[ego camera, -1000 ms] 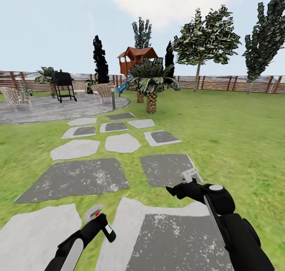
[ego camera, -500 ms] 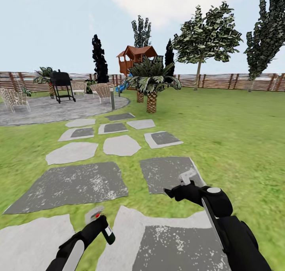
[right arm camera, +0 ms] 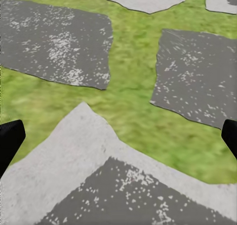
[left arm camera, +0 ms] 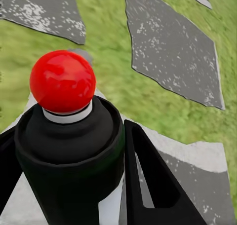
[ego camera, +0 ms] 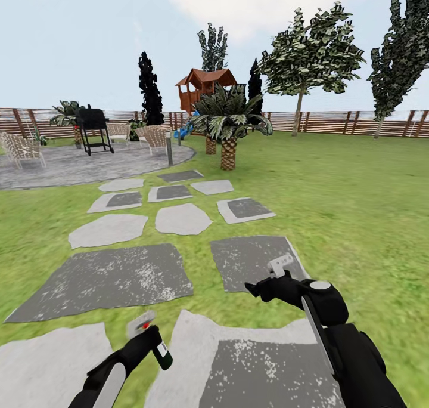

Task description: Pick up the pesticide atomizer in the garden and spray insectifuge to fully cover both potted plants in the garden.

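Carrying the pesticide atomizer (ego camera: 153,339) clamped in the left gripper (ego camera: 146,343); right gripper (right arm camera: 118,136) spread wide, empty.
Bottle looks light, rigid and smooth: fingers best around its dark body, below the red tip (left arm camera: 62,80).

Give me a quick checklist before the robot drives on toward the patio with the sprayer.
1. Pesticide atomizer held in left hand: ok, fingers flank the bottle.
2. Red tip unobstructed: ok.
3. Right hand empty: ok, wrist view shows its fingertips far apart.
4. Stepping stones ahead free of obstacles: ok.
5. Potted plants located: cannot tell.
6. Insectifuge on leaves: cannot tell.
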Motion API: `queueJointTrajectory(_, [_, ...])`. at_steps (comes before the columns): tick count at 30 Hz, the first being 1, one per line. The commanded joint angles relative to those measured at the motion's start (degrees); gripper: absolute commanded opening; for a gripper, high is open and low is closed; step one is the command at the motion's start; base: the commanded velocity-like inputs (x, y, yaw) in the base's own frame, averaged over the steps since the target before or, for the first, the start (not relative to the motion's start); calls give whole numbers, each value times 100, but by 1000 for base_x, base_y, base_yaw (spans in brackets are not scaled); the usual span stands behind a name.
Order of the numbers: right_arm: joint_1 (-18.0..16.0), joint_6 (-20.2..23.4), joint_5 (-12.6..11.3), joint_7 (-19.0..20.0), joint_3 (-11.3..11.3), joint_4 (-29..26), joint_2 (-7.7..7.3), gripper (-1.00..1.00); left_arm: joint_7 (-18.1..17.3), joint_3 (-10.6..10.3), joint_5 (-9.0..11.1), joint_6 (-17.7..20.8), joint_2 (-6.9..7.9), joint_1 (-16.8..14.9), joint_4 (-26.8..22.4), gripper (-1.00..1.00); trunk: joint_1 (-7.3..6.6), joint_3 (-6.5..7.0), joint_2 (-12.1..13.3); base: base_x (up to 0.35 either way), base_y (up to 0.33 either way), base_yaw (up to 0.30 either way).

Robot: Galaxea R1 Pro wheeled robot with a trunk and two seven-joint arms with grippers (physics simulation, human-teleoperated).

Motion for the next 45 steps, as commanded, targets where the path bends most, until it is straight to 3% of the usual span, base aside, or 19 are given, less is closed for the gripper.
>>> queueJointTrajectory(1, [-32,49,59,46,10,-1,5,100,-42,41,63,39,31,31,-38,-100,0,-6,-3,162,0,0])
queueJointTrajectory(4, [-56,146,57,42,16,5,15,100,-76,95,147,51,126,64,-99,-100,0,-6,-3,251,0,56])
queueJointTrajectory(10, [-67,201,63,36,19,3,16,100,-78,95,145,87,196,152,-516,-100,0,-6,-3,318,0,205])
queueJointTrajectory(15, [-68,203,64,32,19,3,18,100,-54,94,143,108,241,206,-585,-100,0,-6,-3,336,0,258])
queueJointTrajectory(29, [-66,222,70,40,19,6,17,100,-48,89,161,109,247,214,-538,-100,0,-6,-3,339,0,255])
queueJointTrajectory(36, [54,-88,86,92,8,87,-16,100,-48,89,162,108,246,215,-530,-100,0,-6,-3,339,0,36])
queueJointTrajectory(45, [64,-130,77,87,9,196,-1,100,-60,87,162,96,244,214,-488,-100,0,-6,-3,339,0,5])
